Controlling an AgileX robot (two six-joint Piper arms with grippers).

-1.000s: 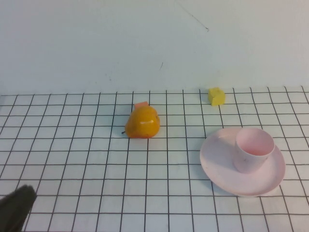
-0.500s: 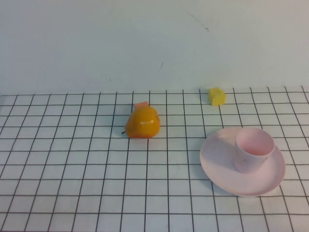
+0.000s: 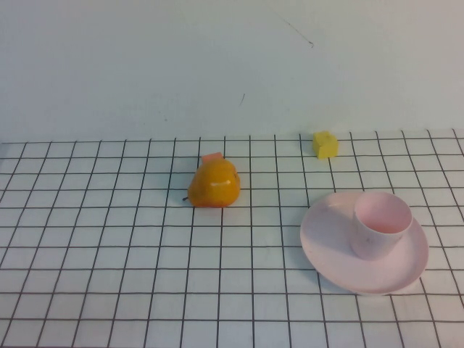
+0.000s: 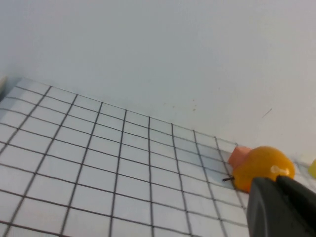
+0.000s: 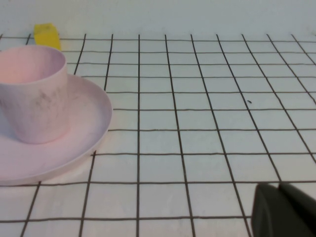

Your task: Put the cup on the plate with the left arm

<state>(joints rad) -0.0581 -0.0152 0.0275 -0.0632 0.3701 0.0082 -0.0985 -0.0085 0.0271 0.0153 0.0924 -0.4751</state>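
The pale pink cup [image 3: 381, 223] stands upright on the pale pink plate [image 3: 333, 254] at the right of the table. Both also show in the right wrist view, the cup [image 5: 32, 91] on the plate [image 5: 84, 128]. Neither arm shows in the high view. In the left wrist view my left gripper [image 4: 275, 181] is shut and empty, far from the cup, with the orange fruit beyond its tips. In the right wrist view my right gripper [image 5: 279, 186] is shut and empty, low over the table, well apart from the plate.
An orange pear-like fruit [image 3: 214, 183] with a small pink piece behind it lies at the table's middle; it also shows in the left wrist view [image 4: 261, 165]. A small yellow block [image 3: 325, 143] sits at the back right by the wall. The table has a black grid.
The left arm's dark tip, seen at the lower left corner one second ago, has left the high view. The cup, plate and fruit have not moved.
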